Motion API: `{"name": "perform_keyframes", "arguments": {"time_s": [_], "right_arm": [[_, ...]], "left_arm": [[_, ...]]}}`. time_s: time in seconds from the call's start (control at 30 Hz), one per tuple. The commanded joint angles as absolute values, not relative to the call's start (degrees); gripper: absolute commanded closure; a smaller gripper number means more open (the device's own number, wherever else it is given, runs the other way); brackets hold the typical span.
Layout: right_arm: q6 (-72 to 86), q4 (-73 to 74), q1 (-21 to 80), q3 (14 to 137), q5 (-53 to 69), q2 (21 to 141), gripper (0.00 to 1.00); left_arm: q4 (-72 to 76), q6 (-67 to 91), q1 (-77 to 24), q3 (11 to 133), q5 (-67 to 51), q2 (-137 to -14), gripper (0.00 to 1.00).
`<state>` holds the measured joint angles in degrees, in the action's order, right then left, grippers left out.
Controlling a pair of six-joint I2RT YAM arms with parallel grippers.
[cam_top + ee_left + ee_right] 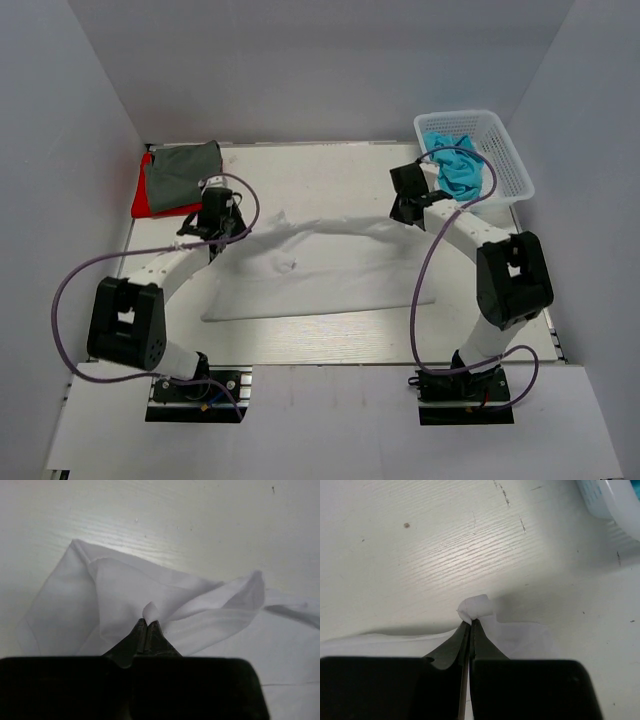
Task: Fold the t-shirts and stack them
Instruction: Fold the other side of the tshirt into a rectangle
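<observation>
With my left claw and right claw each pinched shut on the far edge of the white t-shirt lying across the table, I judge the fold is beginning, and next I must carry both ends evenly.

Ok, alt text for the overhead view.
The left gripper and right gripper each pinch a far corner of the white t-shirt on the table. A grey t-shirt over a red t-shirt far left; white basket with a turquoise t-shirt far right.
</observation>
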<state>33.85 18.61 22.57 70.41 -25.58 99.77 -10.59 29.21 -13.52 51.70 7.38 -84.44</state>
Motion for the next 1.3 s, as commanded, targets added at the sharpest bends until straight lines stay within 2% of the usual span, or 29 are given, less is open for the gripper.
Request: {"name": "perform_keyframes", "arguments": {"time_s": [0.0,0.17,0.43,0.47,0.53,0.57,0.63,0.67,0.73,0.8,0.83,0.87,0.9,1.03,1.27], "right_arm": [[33.0,14.8,22.7,65.7,-26.5,95.8,1.0],[32.8,12.7,22.6,60.5,-25.8,91.1,1.0],[33.0,12.5,22.4,55.9,-24.8,89.0,1.0],[33.1,12.4,22.3,54.8,-24.7,89.1,0.98],[33.7,12.7,22.3,54.0,-24.0,88.7,0.85],[33.9,13.4,22.2,53.0,-23.8,88.7,0.73],[34.4,15.1,22.1,52.4,-23.9,87.7,0.58],[34.3,18.5,22.2,51.8,-24.2,87.5,0.45],[34.7,21.5,22.5,51.1,-25.6,85.3,0.35],[34.7,25.1,22.3,50.4,-25.6,81.8,0.3],[34.6,25.7,22.3,49.5,-25.9,80.9,0.28],[33.6,25.1,22.5,49.3,-24.7,79.0,0.17],[33.3,24.5,22.5,49.3,-23.5,77.9,0.1],[30.6,18.4,23.1,51.5,-15.8,77.1,0.1],[28.0,9.0,24.9,55.4,-9.4,83.7,0.1]], "left_arm": [[-8.8,34.6,-13.6,44.8,4.7,-77.0,1.0],[-10.1,37.8,-13.6,36.2,5.4,-65.4,1.0],[-11.9,40.3,-13.6,25.4,3.1,-57.8,1.0],[-12.4,41.0,-13.6,24.8,2.6,-57.1,1.0],[-14.3,41.8,-13.6,23.6,2.0,-57.1,1.0],[-17.5,41.8,-13.6,23.6,0.7,-56.6,0.91],[-23.4,43.3,-13.6,26.2,-1.0,-57.2,0.55],[-29.2,43.3,-13.6,28.4,-3.9,-57.2,0.51],[-34.5,43.9,-13.6,30.0,-5.7,-56.2,0.44],[-40.9,44.9,-13.6,31.0,-5.7,-52.4,0.32],[-41.5,44.9,-13.6,31.6,-6.8,-51.1,0.22],[-41.5,45.4,-13.6,32.2,-6.9,-50.2,0.0],[-40.1,46.0,-13.6,32.2,-7.5,-50.2,0.0],[-30.2,44.7,-13.6,35.5,-9.9,-52.8,0.0],[-21.3,40.5,-14.8,48.2,-8.8,-71.3,0.0]]}}
